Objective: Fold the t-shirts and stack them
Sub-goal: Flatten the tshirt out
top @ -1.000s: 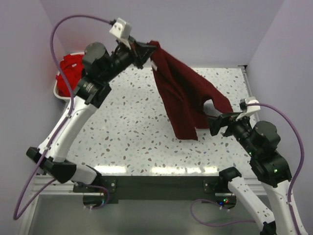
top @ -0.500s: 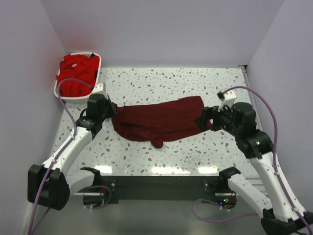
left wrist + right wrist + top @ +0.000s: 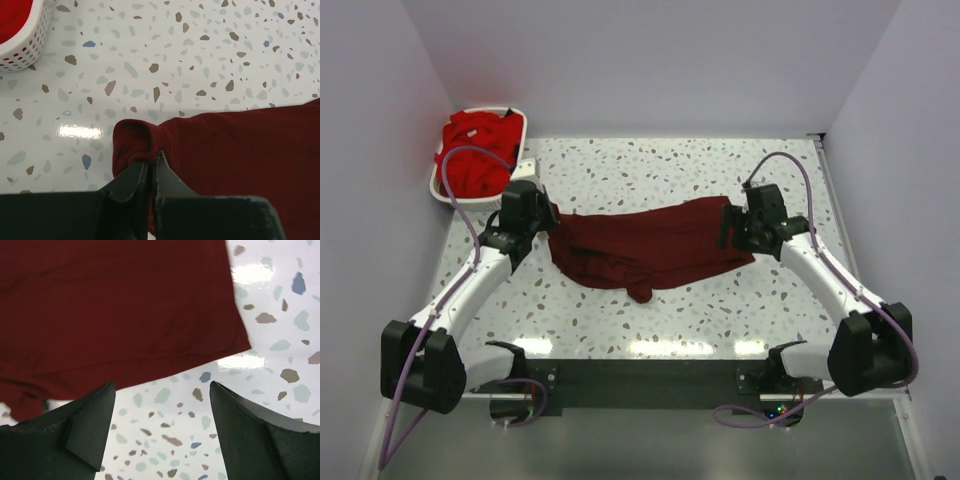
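Maroon t-shirt (image 3: 650,250): lies rumpled across the mid worktop (image 3: 670,170), long axis running from left edge to right edge.
Left gripper (image 3: 150,167): pinched tight on a fold at the shirt's left end.
Right gripper (image 3: 161,392): fingers spread wide at the shirt's right-end corner, probably not touching the cloth, though the view is unclear.
Basket (image 3: 433,186): far left corner, holding heaped bright red t-shirts (image 3: 475,145).
Next grasp: the free right end lies nearest the right gripper.
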